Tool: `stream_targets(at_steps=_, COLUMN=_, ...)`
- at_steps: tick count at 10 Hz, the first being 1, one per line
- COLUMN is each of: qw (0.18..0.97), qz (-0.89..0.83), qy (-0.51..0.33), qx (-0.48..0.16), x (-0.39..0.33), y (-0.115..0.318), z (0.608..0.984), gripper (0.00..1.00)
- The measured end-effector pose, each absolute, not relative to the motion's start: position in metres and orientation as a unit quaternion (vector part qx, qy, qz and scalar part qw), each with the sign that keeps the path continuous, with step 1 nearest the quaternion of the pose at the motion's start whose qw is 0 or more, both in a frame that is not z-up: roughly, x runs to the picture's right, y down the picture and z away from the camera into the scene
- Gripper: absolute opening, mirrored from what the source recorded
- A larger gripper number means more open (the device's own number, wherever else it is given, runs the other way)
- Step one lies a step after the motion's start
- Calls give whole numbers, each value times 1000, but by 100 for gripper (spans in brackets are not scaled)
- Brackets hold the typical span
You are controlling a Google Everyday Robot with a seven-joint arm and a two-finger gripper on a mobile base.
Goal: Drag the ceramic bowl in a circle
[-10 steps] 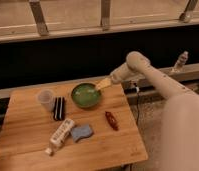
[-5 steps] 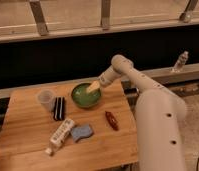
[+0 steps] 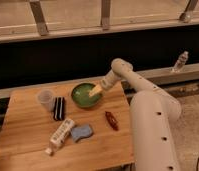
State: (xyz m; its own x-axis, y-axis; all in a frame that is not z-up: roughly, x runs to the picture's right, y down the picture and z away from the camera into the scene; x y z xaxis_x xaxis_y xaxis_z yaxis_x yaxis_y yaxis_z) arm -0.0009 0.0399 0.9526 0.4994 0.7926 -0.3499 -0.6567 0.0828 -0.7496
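The wooden counter (image 3: 23,135) is seen carrying everything. The white arm (image 3: 143,90) reaching in from the right has been lowered over the last second. The ceramic bowl (image 3: 80,97) is placed near the counter's back edge, right of the cup (image 3: 45,99), apparently unmoved. The tool (image 3: 95,91) has been lowered into the bowl's right half. Whether the tool is apart or together cannot be told. The circle is judged not yet begun.
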Motion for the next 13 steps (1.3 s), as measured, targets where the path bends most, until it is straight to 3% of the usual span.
stream_targets(at_steps=4, qw=733, qz=484, qy=-74, qx=-472, x=0, y=46, z=947, gripper=27)
stream_targets(at_steps=7, qw=738, qz=475, qy=-75, qx=-474, x=-2, y=48, z=943, gripper=1)
stream_targets(at_steps=10, qw=737, qz=482, qy=-79, qx=-467, x=8, y=35, z=937, gripper=0)
stream_targets(at_steps=13, qw=744, qz=500, qy=-70, qx=-438, x=41, y=-6, z=943, gripper=0)
